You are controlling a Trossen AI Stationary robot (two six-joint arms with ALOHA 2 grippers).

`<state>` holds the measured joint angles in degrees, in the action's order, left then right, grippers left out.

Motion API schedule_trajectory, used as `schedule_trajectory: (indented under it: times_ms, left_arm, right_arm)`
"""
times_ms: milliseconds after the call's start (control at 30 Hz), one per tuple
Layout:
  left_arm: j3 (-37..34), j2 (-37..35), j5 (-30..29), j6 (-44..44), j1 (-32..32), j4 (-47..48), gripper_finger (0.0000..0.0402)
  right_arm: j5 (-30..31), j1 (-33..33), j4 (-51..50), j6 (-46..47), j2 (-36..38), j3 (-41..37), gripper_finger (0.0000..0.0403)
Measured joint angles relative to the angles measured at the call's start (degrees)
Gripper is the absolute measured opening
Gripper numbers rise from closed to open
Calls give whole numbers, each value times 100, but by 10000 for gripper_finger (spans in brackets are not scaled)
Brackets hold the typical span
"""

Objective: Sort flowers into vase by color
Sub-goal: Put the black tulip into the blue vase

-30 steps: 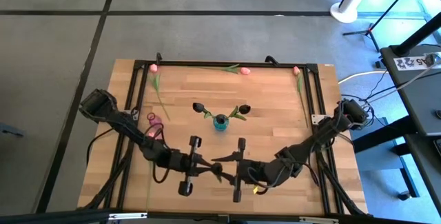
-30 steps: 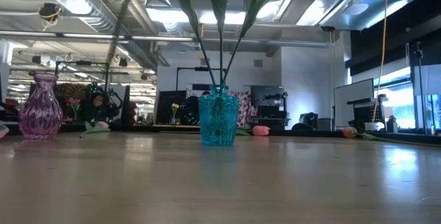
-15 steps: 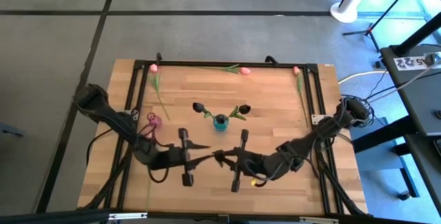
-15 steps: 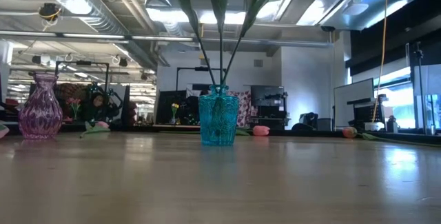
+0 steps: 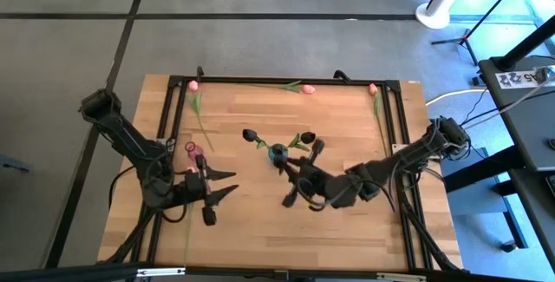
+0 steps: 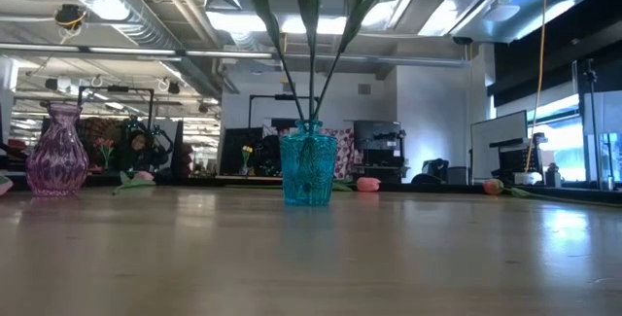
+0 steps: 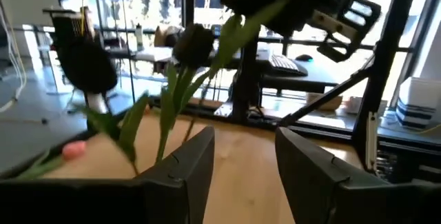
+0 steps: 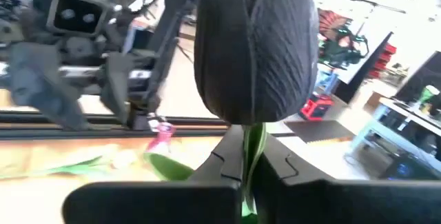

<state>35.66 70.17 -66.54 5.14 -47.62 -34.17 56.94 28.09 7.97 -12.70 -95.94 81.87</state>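
Note:
A teal vase [image 5: 277, 152] stands mid-table with dark tulips [image 5: 250, 134] in it, their stems [image 6: 313, 53] rising from its mouth. Just near-right of it, my right gripper [image 5: 285, 163] is shut on another dark tulip [image 8: 253, 45]. My left gripper [image 5: 232, 183] stands open and empty to the near left, pointing right, to the near side of the teal vase. A pink vase [image 5: 192, 150] stands left of it. Pink tulips [image 5: 192, 85] [image 5: 307, 88] [image 5: 373, 88] lie flat along the far edge. My right gripper pinches the dark tulip's green stem [image 8: 251, 145] between its two fingers, just below the head. The fingers reach in about level from the table's near right. The head stands beyond the fingertips, clear of the table; the fingers hide the lower stem.
A black frame [image 5: 260, 80] runs along the far and side edges of the wooden table. The pink vase [image 6: 56, 151] stands close to my left arm. Open wood lies near the front edge, between the arms.
My left gripper has opened, let go of the dark tulip and drawn back toward the table's left edge. My right gripper has shut on the tulip's stem and carried it from the near middle toward the far edge, up to the teal vase.

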Motion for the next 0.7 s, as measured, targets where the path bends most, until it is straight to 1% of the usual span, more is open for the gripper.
schedule_trajectory:
  times_ms: [100,300,433,700]
  left_arm:
    - [-284,-50,12,311,2,12,151]
    - [-585,-50,457,786,80,4,151]
    - [-616,-50,461,827,83,-6,151]
    - [-616,-50,470,827,83,-9,151]
  right_arm:
    - [4,-123,82,-88,0,0,5]
    - [-54,-272,182,-134,0,0,11]
    - [-51,-265,448,-415,0,0,12]
    - [56,-261,387,-476,0,0,13]
